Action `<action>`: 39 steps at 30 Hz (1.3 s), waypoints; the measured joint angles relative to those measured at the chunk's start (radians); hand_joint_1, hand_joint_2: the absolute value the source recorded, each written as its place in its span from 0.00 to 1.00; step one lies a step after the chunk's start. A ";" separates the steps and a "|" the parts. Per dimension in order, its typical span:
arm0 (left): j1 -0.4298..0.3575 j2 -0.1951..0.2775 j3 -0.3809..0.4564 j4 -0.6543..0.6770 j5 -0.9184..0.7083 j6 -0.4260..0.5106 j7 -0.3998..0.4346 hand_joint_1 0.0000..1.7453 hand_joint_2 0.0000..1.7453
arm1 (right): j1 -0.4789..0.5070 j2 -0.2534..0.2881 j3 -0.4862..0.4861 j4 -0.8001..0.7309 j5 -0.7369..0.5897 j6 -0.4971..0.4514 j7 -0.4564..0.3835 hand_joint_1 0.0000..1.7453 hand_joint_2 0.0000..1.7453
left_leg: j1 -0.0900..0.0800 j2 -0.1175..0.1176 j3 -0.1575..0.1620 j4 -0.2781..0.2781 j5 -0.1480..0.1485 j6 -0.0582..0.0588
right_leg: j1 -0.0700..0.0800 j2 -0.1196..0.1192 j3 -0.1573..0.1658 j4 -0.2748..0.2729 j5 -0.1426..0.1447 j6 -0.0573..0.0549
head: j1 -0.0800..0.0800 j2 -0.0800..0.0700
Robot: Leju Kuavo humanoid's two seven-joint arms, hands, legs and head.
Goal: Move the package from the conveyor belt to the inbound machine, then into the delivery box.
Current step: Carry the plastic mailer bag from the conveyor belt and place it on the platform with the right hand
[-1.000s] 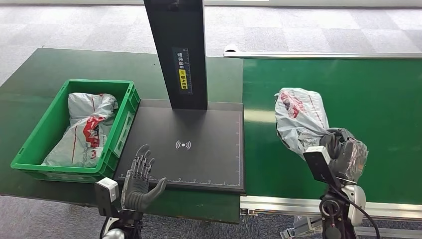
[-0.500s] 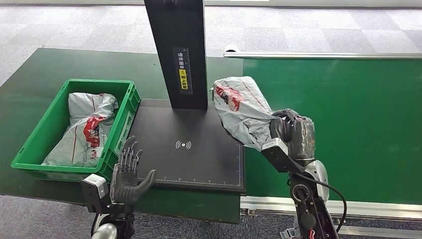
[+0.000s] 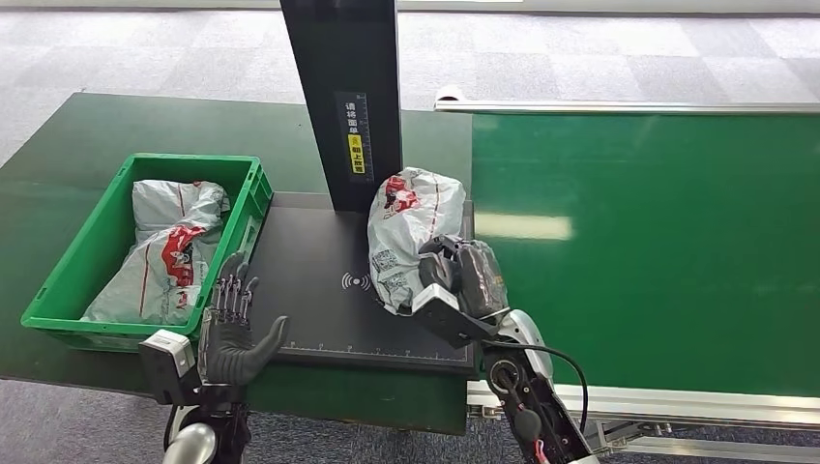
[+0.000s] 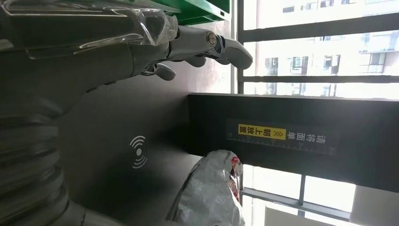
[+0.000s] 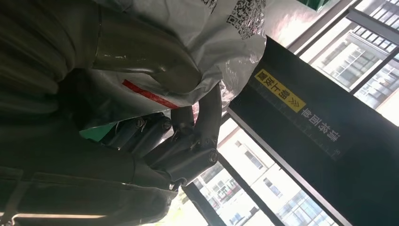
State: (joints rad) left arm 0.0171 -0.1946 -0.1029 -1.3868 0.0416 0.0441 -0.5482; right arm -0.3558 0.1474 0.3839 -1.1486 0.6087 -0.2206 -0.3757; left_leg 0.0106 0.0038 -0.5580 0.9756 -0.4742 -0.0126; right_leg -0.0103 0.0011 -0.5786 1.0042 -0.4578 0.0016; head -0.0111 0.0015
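Now right robot hand (image 3: 462,280) grips QR-printed package (image 3: 404,227).

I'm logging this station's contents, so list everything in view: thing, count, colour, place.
package: 1, grey-white with red print, over the scanner plate, held by the right hand
scanner plate: 1, black, between crate and belt
scanner post: 1, black, behind the plate
crate: 1, green, left of the plate
bagged parcels: 2, grey-white and red, inside the crate
conveyor belt: 1, green, on the right
right hand: 1, grey, gripping the package
left hand: 1, dark grey, fingers apart, by the plate's front-left corner
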 joint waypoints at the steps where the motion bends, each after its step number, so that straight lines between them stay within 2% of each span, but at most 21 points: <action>1: 0.000 0.001 0.001 -0.001 0.000 0.000 0.000 0.00 1.00 | -0.001 0.001 0.004 0.005 -0.001 0.000 0.000 1.00 1.00 | 0.000 0.000 0.000 0.000 0.000 0.000 | 0.000 0.000 0.000 0.000 0.000 0.000 | 0.000 0.000; 9: 0.000 0.002 0.004 -0.003 -0.001 0.001 0.000 0.00 1.00 | -0.007 0.004 0.020 0.030 -0.003 0.001 0.000 1.00 1.00 | 0.000 0.000 0.000 0.000 0.000 0.000 | 0.000 0.000 0.000 0.000 0.000 0.000 | 0.000 0.000; 13: 0.000 0.002 0.004 -0.003 -0.001 0.002 0.000 0.00 1.00 | -0.009 0.005 0.022 0.037 -0.006 0.012 0.006 0.01 1.00 | 0.000 0.000 0.000 0.000 0.000 0.000 | 0.000 0.000 0.000 0.000 0.000 0.000 | 0.000 0.000; 21: -0.002 0.002 -0.001 -0.003 -0.018 0.003 0.004 0.00 1.00 | -0.024 0.017 0.042 0.100 -0.130 0.164 0.012 0.00 1.00 | 0.000 0.000 0.000 0.000 0.000 0.000 | 0.000 0.000 0.000 0.000 0.000 0.000 | 0.000 0.000; 25: -0.027 0.002 -0.024 -0.002 -0.075 -0.015 0.027 0.00 1.00 | -0.037 0.023 0.045 0.134 -0.295 0.318 -0.055 0.00 1.00 | 0.000 -0.001 0.000 0.000 0.000 0.000 | 0.000 0.000 0.000 0.000 0.000 0.000 | 0.000 0.000; 28: -0.073 0.002 -0.049 0.007 -0.132 -0.021 0.048 0.00 1.00 | -0.039 0.023 0.046 0.131 -0.424 0.427 -0.119 0.00 1.00 | 0.000 -0.001 0.000 0.000 0.000 0.000 | 0.000 0.000 0.000 0.000 0.000 0.000 | 0.000 0.000; 30: -0.113 0.002 -0.057 0.025 -0.154 -0.015 0.063 0.00 1.00 | -0.035 0.022 0.046 0.108 -0.467 0.443 -0.138 0.00 1.00 | 0.000 -0.001 0.001 0.000 0.000 0.000 | 0.000 0.000 0.000 0.000 0.000 0.000 | 0.000 0.000; 36: -0.189 0.011 -0.056 0.079 -0.183 -0.016 0.086 0.00 1.00 | -0.014 0.009 0.037 0.030 -0.526 0.403 -0.138 0.00 1.00 | 0.000 0.000 0.001 0.000 0.000 0.000 | 0.000 0.000 0.000 0.000 0.000 0.000 | 0.000 0.000; 39: -0.213 0.011 -0.079 0.113 -0.280 -0.015 0.134 0.00 1.00 | 0.021 0.000 -0.001 -0.026 -0.578 0.376 -0.141 0.00 1.00 | 0.000 -0.001 0.001 0.001 0.000 0.000 | 0.000 0.000 -0.001 0.000 0.000 0.000 | 0.000 0.000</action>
State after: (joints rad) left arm -0.1955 -0.1836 -0.1817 -1.2740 -0.2383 0.0289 -0.4142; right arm -0.3348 0.1476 0.3825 -1.1750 0.0310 0.1556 -0.5163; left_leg 0.0104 0.0027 -0.5575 0.9763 -0.4740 -0.0126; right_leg -0.0104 0.0008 -0.5795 1.0041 -0.4576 0.0015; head -0.0111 0.0015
